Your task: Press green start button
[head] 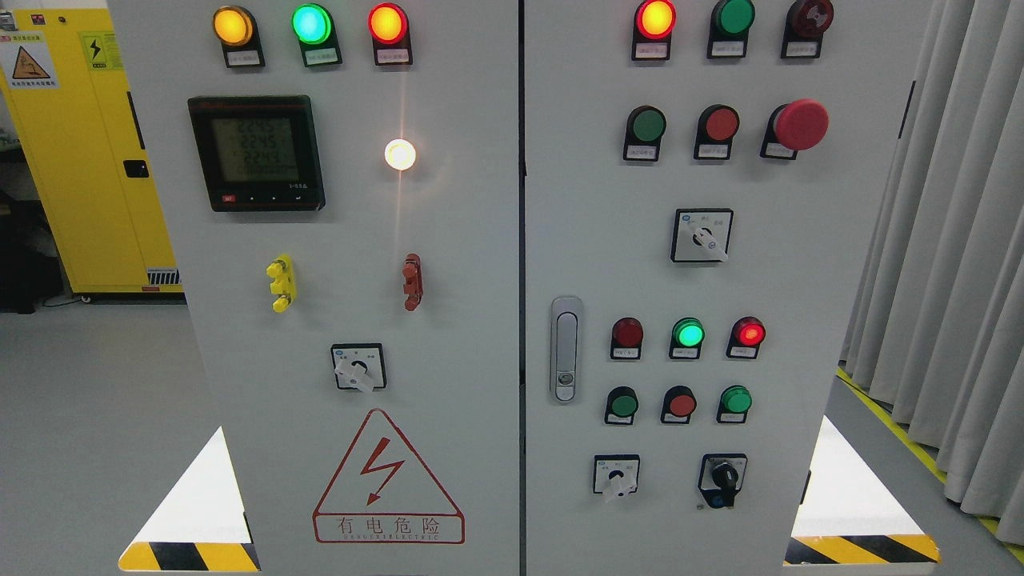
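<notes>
A grey control cabinet with two doors fills the head view. On the right door [800, 288] there are several green buttons: one in the upper row [647, 126], next to a red button [721, 124] and a large red mushroom button [800, 125]; one in the lower row at the left [623, 405]; one at that row's right [735, 400]. A green lamp [688, 333] glows above the lower row. Neither hand nor arm shows in the view.
The left door [448, 336] carries three lit lamps at the top, a meter display [256, 152], a bright white lamp [400, 154], a rotary switch and a danger sign [388, 480]. A door handle [566, 348] sits by the seam. A yellow cabinet [88, 160] stands at left, curtains [952, 240] at right.
</notes>
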Robot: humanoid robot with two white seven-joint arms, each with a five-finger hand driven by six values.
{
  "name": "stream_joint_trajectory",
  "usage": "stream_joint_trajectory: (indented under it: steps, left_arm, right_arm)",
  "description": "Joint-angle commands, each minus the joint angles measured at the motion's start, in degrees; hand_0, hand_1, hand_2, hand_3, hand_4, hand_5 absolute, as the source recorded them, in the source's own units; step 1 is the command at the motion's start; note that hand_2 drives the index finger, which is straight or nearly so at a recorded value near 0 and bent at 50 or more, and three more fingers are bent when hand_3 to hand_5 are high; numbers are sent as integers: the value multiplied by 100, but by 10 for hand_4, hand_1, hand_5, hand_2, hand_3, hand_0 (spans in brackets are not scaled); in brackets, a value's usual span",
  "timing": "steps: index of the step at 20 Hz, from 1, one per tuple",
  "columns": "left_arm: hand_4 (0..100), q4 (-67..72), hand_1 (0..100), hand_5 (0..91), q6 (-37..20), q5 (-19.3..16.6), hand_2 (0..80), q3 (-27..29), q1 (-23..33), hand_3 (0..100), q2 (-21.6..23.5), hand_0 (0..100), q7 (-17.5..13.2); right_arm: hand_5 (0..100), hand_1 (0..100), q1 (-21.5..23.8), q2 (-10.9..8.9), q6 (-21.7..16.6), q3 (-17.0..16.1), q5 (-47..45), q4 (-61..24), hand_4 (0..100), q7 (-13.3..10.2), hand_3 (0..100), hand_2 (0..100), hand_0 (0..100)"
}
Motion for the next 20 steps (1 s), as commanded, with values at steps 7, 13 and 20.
stream_joint_trajectory:
  steps: [7,13,20]
  left_arm:
    - [0,-158,556,0,4,0,0,1,-53,0,150,120,1]
    - [0,-158,556,0,4,0,0,1,-53,0,150,120,9]
    - [0,-158,556,0,4,0,0,1,-53,0,150,120,1]
  right_arm:
    - [0,364,-10,-5,2,2,3,4,0,3,0,0,248]
    - [0,365,-19,-5,-15,63,91,-110,0,-14,0,0,248]
    - [0,375,51,57,-15,687,941,-1602,0,-496,0,0,237]
